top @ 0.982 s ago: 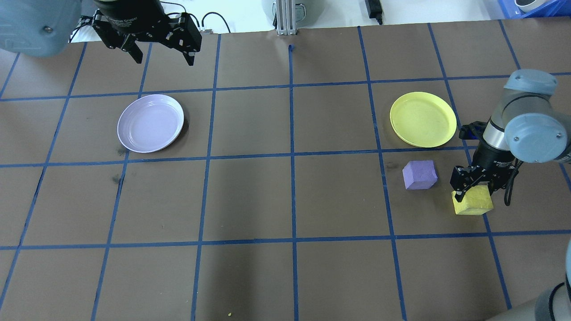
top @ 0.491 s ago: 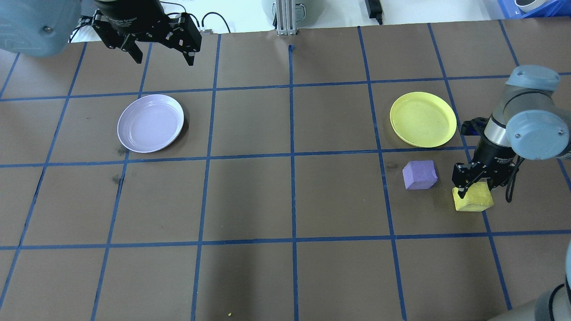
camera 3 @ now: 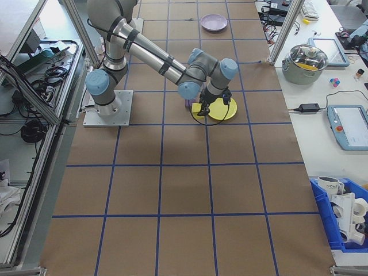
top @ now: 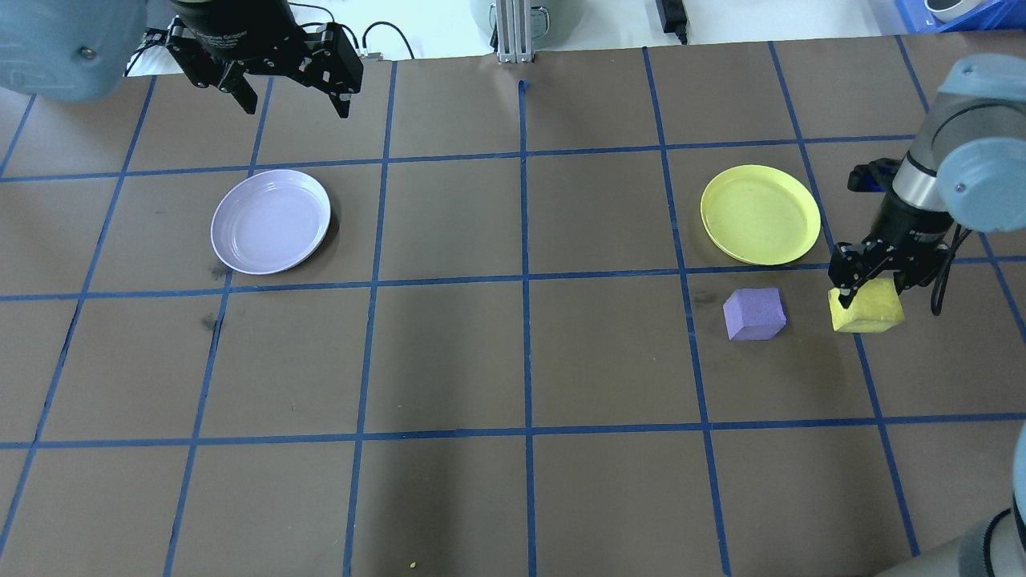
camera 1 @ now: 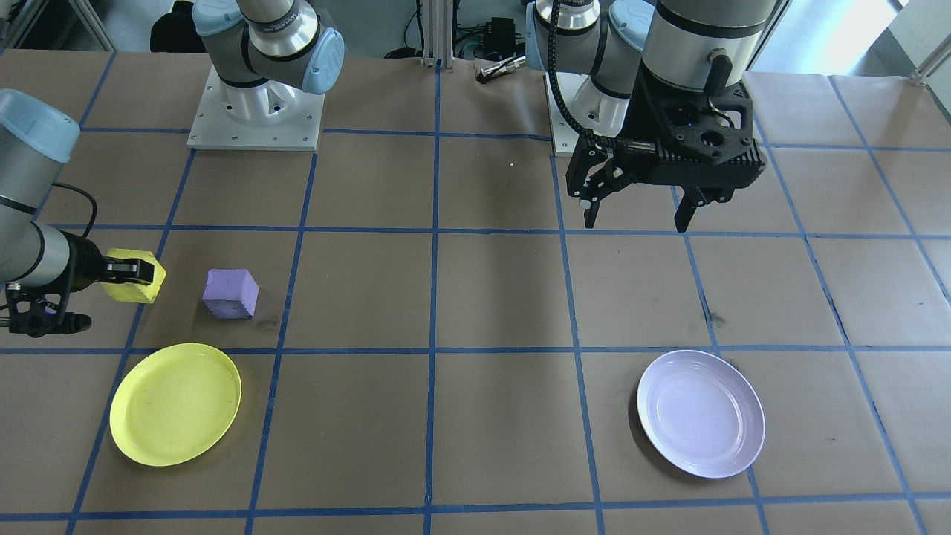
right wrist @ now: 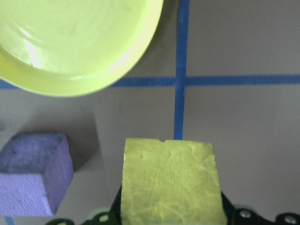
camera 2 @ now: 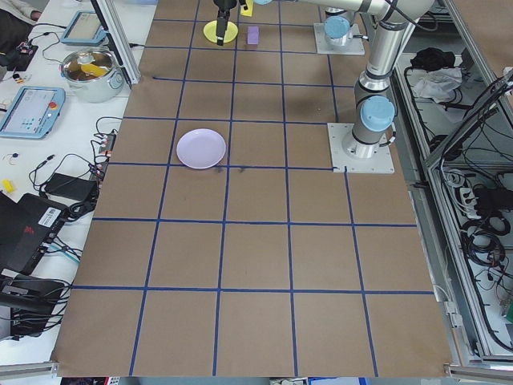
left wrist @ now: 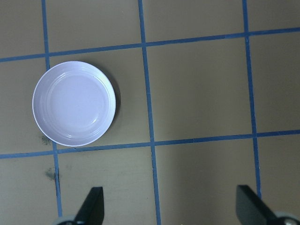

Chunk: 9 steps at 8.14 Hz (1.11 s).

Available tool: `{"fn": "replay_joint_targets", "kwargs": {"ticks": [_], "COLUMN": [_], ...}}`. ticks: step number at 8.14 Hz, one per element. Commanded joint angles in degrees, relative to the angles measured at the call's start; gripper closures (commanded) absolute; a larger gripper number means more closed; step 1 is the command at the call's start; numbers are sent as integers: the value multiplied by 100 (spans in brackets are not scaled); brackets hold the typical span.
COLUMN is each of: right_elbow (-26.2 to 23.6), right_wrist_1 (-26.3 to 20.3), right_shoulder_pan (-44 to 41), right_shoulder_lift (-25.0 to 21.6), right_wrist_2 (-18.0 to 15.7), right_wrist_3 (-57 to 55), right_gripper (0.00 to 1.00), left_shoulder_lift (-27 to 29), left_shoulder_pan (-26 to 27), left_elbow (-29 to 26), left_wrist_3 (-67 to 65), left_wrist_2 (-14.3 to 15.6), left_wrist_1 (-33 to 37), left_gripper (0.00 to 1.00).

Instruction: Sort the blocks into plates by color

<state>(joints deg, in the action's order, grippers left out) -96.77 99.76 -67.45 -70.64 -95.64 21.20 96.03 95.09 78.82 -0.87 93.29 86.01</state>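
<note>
Foam clamped in the right pincer (top: pixel 867 290): yellow block (top: pixel 866 308) held off the tabletop, yellow plate (top: pixel 760 214) just ahead to receive it. Purple block (top: pixel 753 314) waits beside. Left pincer (top: pixel 284 94) hangs released.

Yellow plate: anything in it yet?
Nothing. The yellow plate is bare in every view. The yellow block is held by the right gripper, beside the plate, not over it.

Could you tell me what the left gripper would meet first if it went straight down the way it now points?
Probably bare brown table paper. The left gripper is open and points down at the table; the lavender plate lies off to one side of its line, though depth is hard to judge.
</note>
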Motion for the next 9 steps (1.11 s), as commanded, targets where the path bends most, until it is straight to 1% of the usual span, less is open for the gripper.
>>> {"fn": "replay_joint_targets", "kwargs": {"ticks": [1, 3, 5, 6, 7, 8, 9], "right_elbow": [1490, 1766, 1898, 1899, 1899, 1899, 1899], "right_wrist_1": [-430, -292, -194, -133, -115, -106, -132], "right_shoulder_pan": [-408, -847, -910, -971, -1033, -1086, -1086], "right_shoulder_lift": [786, 1314, 1544, 1580, 1624, 1641, 1624], "right_wrist_2": [386, 371, 388, 388, 388, 379, 379], "right_wrist_3": [-298, -615, -617, -625, -739, -1036, -1056], "right_gripper": [45, 45, 45, 38, 15, 0, 0], "left_shoulder_lift": [3, 12, 38, 30, 12, 3, -5], "left_shoulder_pan": [1, 1, 1, 1, 1, 1, 1], "left_elbow": [11, 11, 2, 2, 2, 2, 2], "left_wrist_3": [25, 34, -1, 8, 8, 34, 34], "left_wrist_2": [14, 14, 5, 5, 5, 14, 14], "left_wrist_1": [-32, -32, -93, -111, -102, -102, -102], "left_gripper": [0, 0, 0, 0, 0, 0, 0]}}
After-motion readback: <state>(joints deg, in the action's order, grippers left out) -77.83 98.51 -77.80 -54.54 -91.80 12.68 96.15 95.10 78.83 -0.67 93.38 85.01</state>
